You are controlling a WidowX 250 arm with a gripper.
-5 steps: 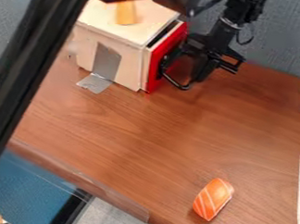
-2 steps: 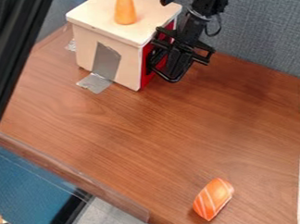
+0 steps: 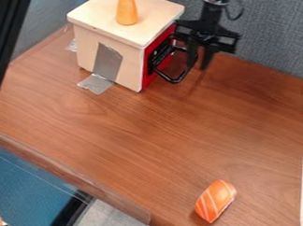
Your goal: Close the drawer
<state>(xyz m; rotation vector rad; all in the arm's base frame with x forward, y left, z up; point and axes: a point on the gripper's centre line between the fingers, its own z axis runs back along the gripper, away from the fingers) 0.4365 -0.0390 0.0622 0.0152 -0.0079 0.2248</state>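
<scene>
The gripper (image 3: 200, 64) hangs just right of the drawer front, beside the black handle (image 3: 177, 80). Its two fingers point down and stand a little apart, with nothing seen between them. The red drawer front (image 3: 150, 73) sits flush against the right side of the pale wooden box (image 3: 123, 38), partly covered by the handle. I cannot tell whether the gripper touches the handle.
An orange cone-shaped object (image 3: 126, 10) stands on top of the box. Grey tape (image 3: 106, 62) fixes the box to the table (image 3: 136, 134). An orange-and-white sushi piece (image 3: 215, 200) lies near the front edge. A grey partition (image 3: 270, 31) rises behind.
The drawer has moved left into the box and now sits shut. The gripper went left with it, then moved back right, off the drawer front. The dark arm at upper left has shifted left.
</scene>
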